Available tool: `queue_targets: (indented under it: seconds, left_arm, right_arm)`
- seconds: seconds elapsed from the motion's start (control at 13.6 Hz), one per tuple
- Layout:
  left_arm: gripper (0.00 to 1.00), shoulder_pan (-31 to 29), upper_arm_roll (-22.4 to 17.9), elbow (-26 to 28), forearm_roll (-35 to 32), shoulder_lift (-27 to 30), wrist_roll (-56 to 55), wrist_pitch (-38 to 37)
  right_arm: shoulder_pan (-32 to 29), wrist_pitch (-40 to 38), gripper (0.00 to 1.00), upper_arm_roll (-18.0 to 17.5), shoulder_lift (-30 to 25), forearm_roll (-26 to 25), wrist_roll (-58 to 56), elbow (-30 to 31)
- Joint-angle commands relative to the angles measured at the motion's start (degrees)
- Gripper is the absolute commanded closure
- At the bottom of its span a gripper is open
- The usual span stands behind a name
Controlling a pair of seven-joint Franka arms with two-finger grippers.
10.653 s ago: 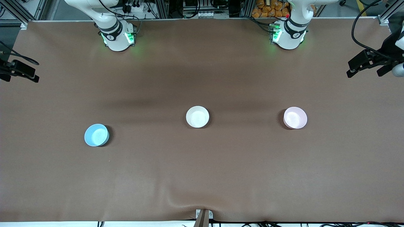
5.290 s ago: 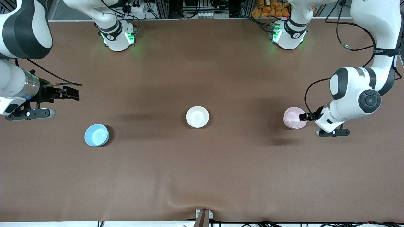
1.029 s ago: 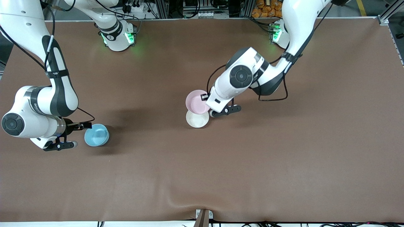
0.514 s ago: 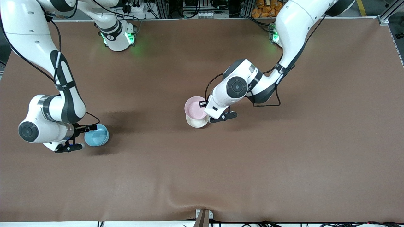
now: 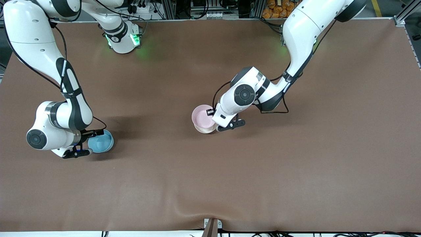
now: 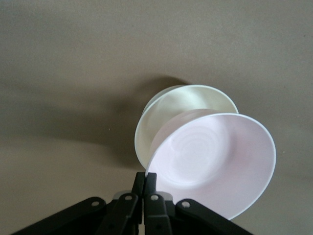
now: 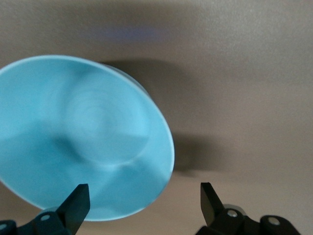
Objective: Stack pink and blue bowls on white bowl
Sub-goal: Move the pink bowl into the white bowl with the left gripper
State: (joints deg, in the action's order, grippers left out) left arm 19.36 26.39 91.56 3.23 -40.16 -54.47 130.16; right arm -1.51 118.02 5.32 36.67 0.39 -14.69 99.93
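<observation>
Above the glossy round white bowl hangs a smooth pink bowl.

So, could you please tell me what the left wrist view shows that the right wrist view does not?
Only the left wrist view shows the pink bowl, pinched at its rim by the shut left gripper and held tilted over the white bowl; whether the two bowls touch is unclear. Only the right wrist view shows the blue bowl, with the open right gripper at its rim, one finger over the bowl and one outside it. Both show the bare brown table.
</observation>
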Motion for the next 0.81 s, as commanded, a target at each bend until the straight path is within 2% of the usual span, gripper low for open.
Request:
queue_targets:
  seconds: [0.0, 0.07, 0.15, 0.22, 0.29, 0.37, 0.44, 0.73]
  left_arm:
    - [1.00, 0.9, -0.4, -1.3, -2.5, -1.5, -1.9, 1.7]
    - [1.00, 1.2, -0.4, -1.3, -2.7, -1.9, -1.9, 1.7]
    - [1.00, 1.2, -0.5, -1.3, -2.7, -1.9, -1.9, 1.7]
    - [1.00, 1.4, -0.8, -1.3, -2.7, -1.9, -1.9, 1.7]
    - [0.87, 1.5, -0.9, -1.3, -2.7, -1.9, -1.9, 1.7]
    - [0.37, 1.5, -0.9, -1.3, -2.6, -1.9, -2.0, 1.7]
    - [0.00, 1.5, -0.9, -1.3, -2.8, -1.9, -2.5, 1.7]
    - [0.00, 0.3, -1.3, -1.3, -4.0, 1.2, -3.4, -0.3]
  right_arm:
    - [-1.2, 0.5, 0.00, -0.5, 0.2, 0.8, -1.2, 0.2]
    - [-1.2, 0.5, 0.09, -0.5, 0.2, 0.8, -1.2, 0.2]
    - [-1.3, 0.5, 0.43, -0.5, 0.2, 0.8, -1.2, 0.1]
    - [-1.3, 0.5, 0.71, -0.5, 0.2, 0.8, -1.2, -0.1]
    - [-1.3, 0.5, 0.91, -0.5, 0.2, 1.1, -1.2, -0.2]
    - [-1.3, 0.2, 1.00, -0.5, 0.2, 2.4, -1.2, -0.1]
    - [-1.3, 0.0, 1.00, -0.5, 0.2, 2.9, -1.2, -0.1]
    - [-1.2, 0.0, 1.00, -0.5, 0.2, 3.0, -1.2, 0.0]
